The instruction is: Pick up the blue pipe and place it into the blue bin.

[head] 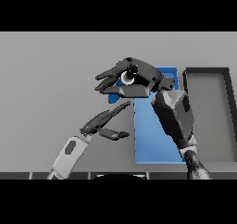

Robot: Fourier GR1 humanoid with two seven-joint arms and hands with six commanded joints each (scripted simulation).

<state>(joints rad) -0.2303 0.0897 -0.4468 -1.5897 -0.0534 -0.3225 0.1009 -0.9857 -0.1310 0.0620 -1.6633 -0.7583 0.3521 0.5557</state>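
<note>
the left arm [68,154] comes up from the lower edge at the left, white and grey, leaning toward the middle of the grey table [46,79]. its left hand [99,123] sits low and near the centre, fingers straight and spread, thumb stretched out below them; it is released and holds nothing. the fingertips point up and to the right, toward the near left edge of the bin.

just above it hangs the right hand [132,77], reaching in from the right over the far left corner of the blue bin [152,135]. its fingers point left and curl downward, thumb tucked under them. a small blue piece, the pipe [114,97], shows just beneath the thumb and fingers, at the bin's far left corner. most of it is hidden by the hand, so only a bit of blue peeks out below and between the fingers. the hand seems clenched round the pipe, though the contact itself is covered. whether the pipe is touching the bin's rim or is held above it, i cannot tell.

the bin is a long blue tray running from near to far, its floor bare where it shows. the right forearm [175,114] crosses over its right half, coming from the lower right.

further right, just beside the blue bin, lies a dark grey bin [227,93] with a grey floor, partly cut off by the picture's edge.
</note>
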